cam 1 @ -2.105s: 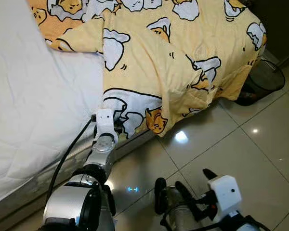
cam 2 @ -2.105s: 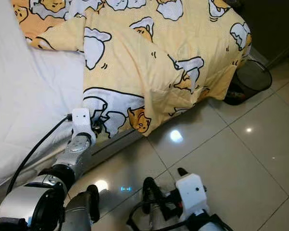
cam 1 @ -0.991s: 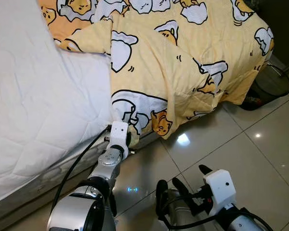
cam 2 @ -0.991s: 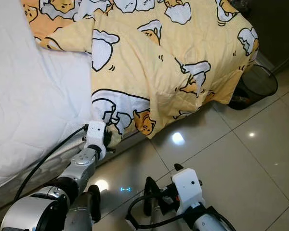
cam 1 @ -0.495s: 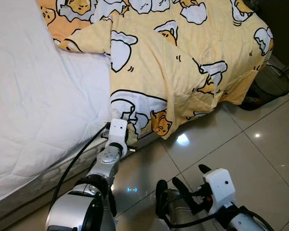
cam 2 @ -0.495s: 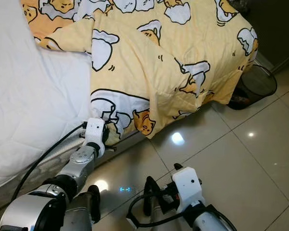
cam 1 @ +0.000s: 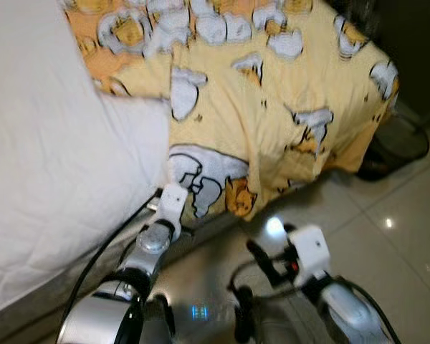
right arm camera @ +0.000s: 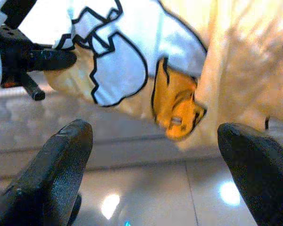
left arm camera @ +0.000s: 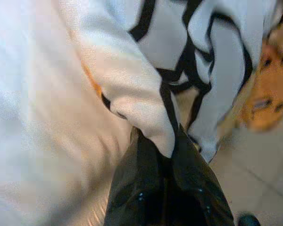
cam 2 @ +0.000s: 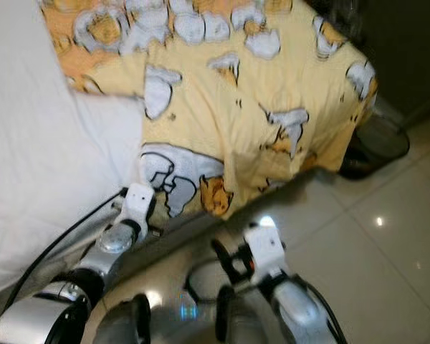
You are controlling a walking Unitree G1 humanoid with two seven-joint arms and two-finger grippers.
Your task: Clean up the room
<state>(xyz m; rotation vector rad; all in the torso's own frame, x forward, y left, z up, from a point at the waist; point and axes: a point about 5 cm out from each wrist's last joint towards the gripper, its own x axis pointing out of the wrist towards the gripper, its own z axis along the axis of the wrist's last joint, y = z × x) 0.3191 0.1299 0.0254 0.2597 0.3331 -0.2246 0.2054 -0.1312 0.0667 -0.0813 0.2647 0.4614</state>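
Quilt point(cam 1: 272, 122) lies crumpled on the bed point(cam 1: 50, 143), one edge drooping toward the floor point(cam 1: 401, 229). Left gripper point(left arm camera: 167, 160) pinched shut on that hanging hem. Right gripper point(right arm camera: 151, 155) spread wide, facing the drooping fold. Frames blurred; grip looks shallow. Soft, bulky, limp: grasp gathered hem, expect drag.

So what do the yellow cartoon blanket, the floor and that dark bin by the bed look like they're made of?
The blanket: soft printed fabric, likely cotton or polyester; it drapes and folds where the left gripper pinches it. The floor: glossy tile, probably ceramic, with grout lines and light reflections. The bin: dark, possibly wire mesh; too blurred to confirm.
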